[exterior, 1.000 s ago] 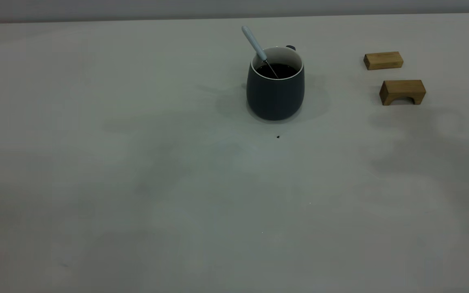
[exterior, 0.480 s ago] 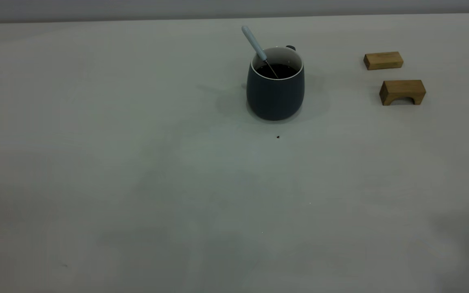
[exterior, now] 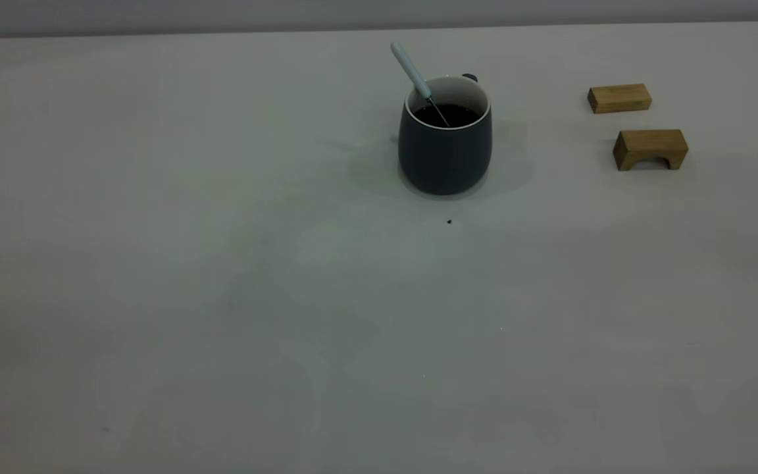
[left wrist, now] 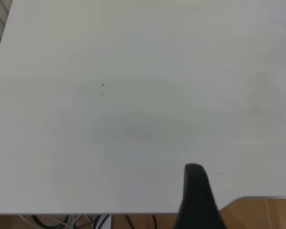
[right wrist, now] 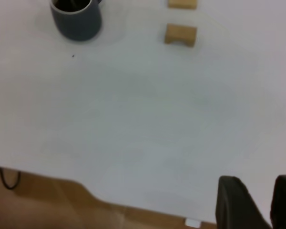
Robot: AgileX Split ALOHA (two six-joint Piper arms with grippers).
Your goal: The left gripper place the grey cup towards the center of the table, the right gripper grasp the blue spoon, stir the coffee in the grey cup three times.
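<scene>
The left gripper (left wrist: pixel 196 200) hangs over the near edge of the table (exterior: pixel 221 296); I cannot tell how it stands. The grey cup (exterior: pixel 445 148) sits far back near the middle. The blue spoon (exterior: pixel 410 69) leans in its coffee (exterior: pixel 448 114). Two wood blocks (exterior: pixel 650 149) lie to the right. The right gripper (right wrist: pixel 257 202) hangs back, a little open, holding nothing.

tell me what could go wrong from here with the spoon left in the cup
1. The blue spoon leans on the rim of the grey cup, handle sticking out high; a bump could tip it out or splash the coffee.
2. The right gripper sits back at the table edge, fingers apart; returning toward the cup, it might clip the arched wooden block.
</scene>
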